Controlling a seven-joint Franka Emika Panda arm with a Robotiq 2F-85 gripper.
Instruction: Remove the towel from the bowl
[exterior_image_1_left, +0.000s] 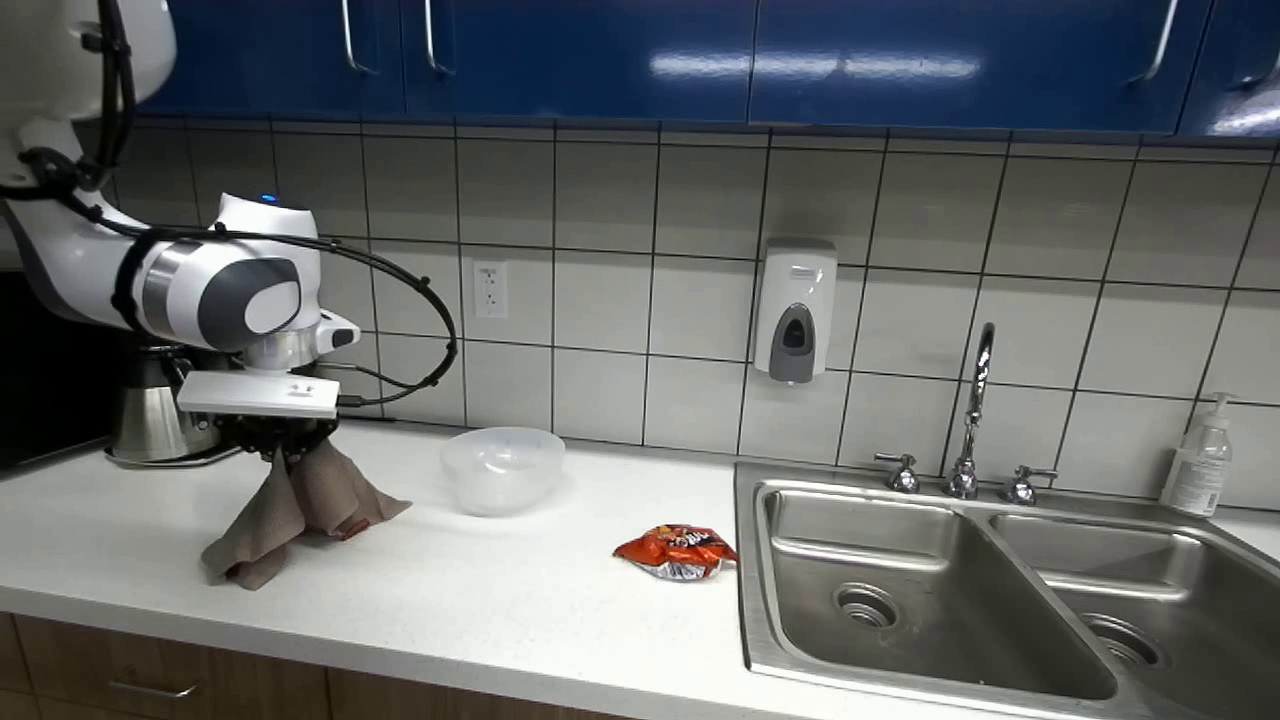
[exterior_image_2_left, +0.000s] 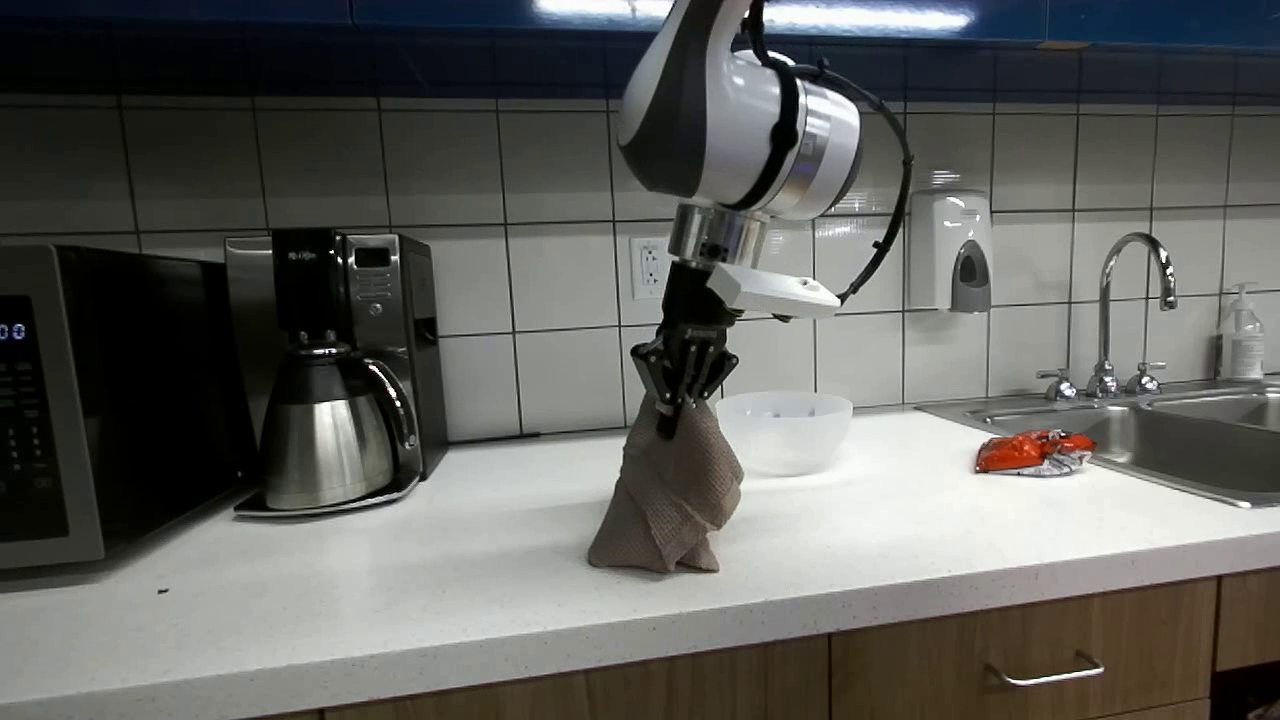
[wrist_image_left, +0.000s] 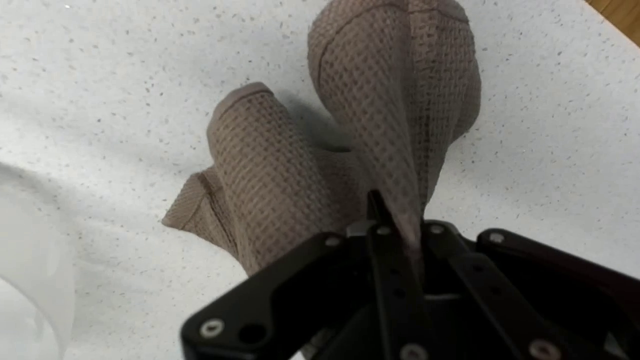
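Observation:
The brown woven towel hangs in folds from my gripper in both exterior views. Its lower edges reach down to the white counter. My gripper is shut on the towel's upper part, pointing down. In the wrist view the gripper pinches a fold of the towel between its fingers. The translucent white bowl stands upright on the counter beside the towel and apart from it. The bowl also shows at the edge of the wrist view. A small reddish patch shows at the towel's lower edge.
A red snack bag lies on the counter beside the steel sink. A coffee maker with a steel carafe and a microwave stand at the other end. Blue cabinets hang above. A tiled wall bounds the back.

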